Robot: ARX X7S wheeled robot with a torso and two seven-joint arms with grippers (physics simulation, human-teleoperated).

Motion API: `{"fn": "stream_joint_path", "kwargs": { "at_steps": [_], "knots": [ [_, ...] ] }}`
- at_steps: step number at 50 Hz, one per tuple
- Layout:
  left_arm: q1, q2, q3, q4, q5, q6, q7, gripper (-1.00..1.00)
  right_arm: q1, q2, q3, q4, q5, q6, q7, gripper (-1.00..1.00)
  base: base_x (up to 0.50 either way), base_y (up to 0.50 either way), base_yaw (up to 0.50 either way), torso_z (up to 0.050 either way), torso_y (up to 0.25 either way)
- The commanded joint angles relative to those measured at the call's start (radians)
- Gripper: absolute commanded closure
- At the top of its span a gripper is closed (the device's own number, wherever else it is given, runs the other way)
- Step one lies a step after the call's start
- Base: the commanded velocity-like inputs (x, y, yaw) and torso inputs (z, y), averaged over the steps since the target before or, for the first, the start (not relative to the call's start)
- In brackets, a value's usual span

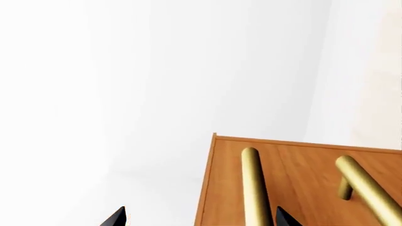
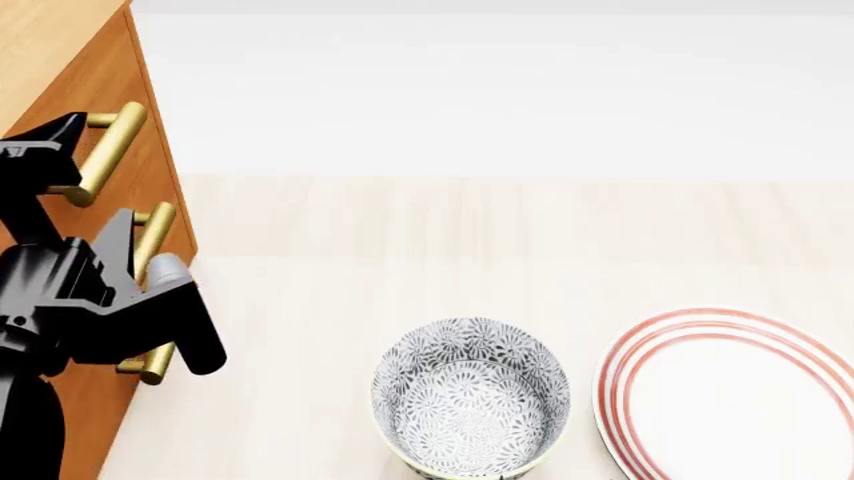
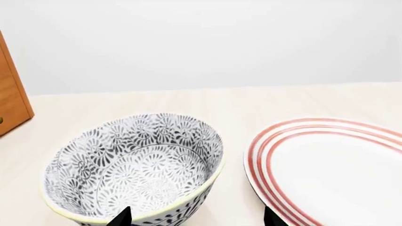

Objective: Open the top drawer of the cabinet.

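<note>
We see the left pincer (image 1: 199,219) spread, one brass handle (image 1: 254,188) between its tips; the top drawer (image 2: 114,100) looks shut, so gripping and pulling remain

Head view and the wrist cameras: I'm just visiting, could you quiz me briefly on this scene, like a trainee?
1. True or false: the patterned bowl holds food.
2. In the head view, the red-ringed plate lies where relative to the bowl? A: left. B: right. C: on top of it.
3. Fill in: the bar handles on the cabinet are coloured ____.

Key: 1 false, it is empty; 2 B; 3 brass.
</note>
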State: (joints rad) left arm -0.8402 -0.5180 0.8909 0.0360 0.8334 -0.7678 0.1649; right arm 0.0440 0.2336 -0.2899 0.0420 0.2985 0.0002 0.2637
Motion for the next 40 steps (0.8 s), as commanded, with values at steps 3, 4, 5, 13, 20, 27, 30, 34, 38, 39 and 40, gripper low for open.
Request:
{"fn": "stream_joint_path", "kwargs": {
  "at_steps": [3,4,5,13,20,27,30,34,38,39,40],
  "knots": [
    [-0.009,0.024,-0.021,-0.037,0.011,0.018,0.008,-1.00,-0.003,-0.013,0.015,-0.005,-0.014,-0.001,-0.016,-1.00,0.00,0.00,0.00,0.000,0.000],
    [-0.009,0.024,-0.021,-0.037,0.011,0.018,0.008,-1.00,-0.003,-0.013,0.015,-0.005,-0.013,-0.002,-0.016,-1.00,0.00,0.00,0.00,0.000,0.000],
    [-0.009,0.024,-0.021,-0.037,0.011,0.018,0.008,-1.00,-0.003,-0.013,0.015,-0.005,-0.013,-0.002,-0.015,-1.00,0.00,0.00,0.00,0.000,0.000],
    [-0.011,0.021,-0.021,-0.059,0.011,0.016,0.006,-1.00,0.004,-0.013,0.013,0.007,-0.005,-0.002,-0.016,-1.00,0.00,0.00,0.00,0.000,0.000],
    [-0.022,0.033,-0.029,-0.077,0.012,-0.008,0.016,-1.00,0.006,-0.012,0.012,0.011,-0.002,-0.003,-0.014,-1.00,0.00,0.00,0.00,0.000,0.000],
    [-0.033,0.049,-0.031,-0.098,0.007,-0.009,0.015,-1.00,0.011,-0.011,0.013,0.013,0.003,-0.003,-0.011,-1.00,0.00,0.00,0.00,0.000,0.000],
    [-0.037,0.051,-0.030,-0.105,0.005,-0.008,0.016,-1.00,0.011,-0.010,0.013,0.010,0.006,0.000,-0.008,-1.00,0.00,0.00,0.00,0.000,0.000],
    [-0.042,0.055,-0.031,-0.112,0.003,-0.004,0.014,-1.00,0.013,-0.009,0.014,0.011,0.010,0.002,-0.006,-1.00,0.00,0.00,0.00,0.000,0.000],
    [-0.043,0.061,-0.030,-0.125,-0.004,0.003,0.010,-1.00,0.014,-0.009,0.014,0.013,0.013,0.001,-0.005,-1.00,0.00,0.00,0.00,0.000,0.000],
    [-0.042,0.062,-0.030,-0.126,-0.005,0.004,0.010,-1.00,0.013,-0.009,0.013,0.012,0.013,0.001,-0.004,-1.00,0.00,0.00,0.00,0.000,0.000],
    [-0.042,0.064,-0.030,-0.131,-0.007,0.006,0.007,-1.00,0.014,-0.008,0.013,0.014,0.014,0.001,-0.005,-1.00,0.00,0.00,0.00,0.000,0.000]
  ]
}}
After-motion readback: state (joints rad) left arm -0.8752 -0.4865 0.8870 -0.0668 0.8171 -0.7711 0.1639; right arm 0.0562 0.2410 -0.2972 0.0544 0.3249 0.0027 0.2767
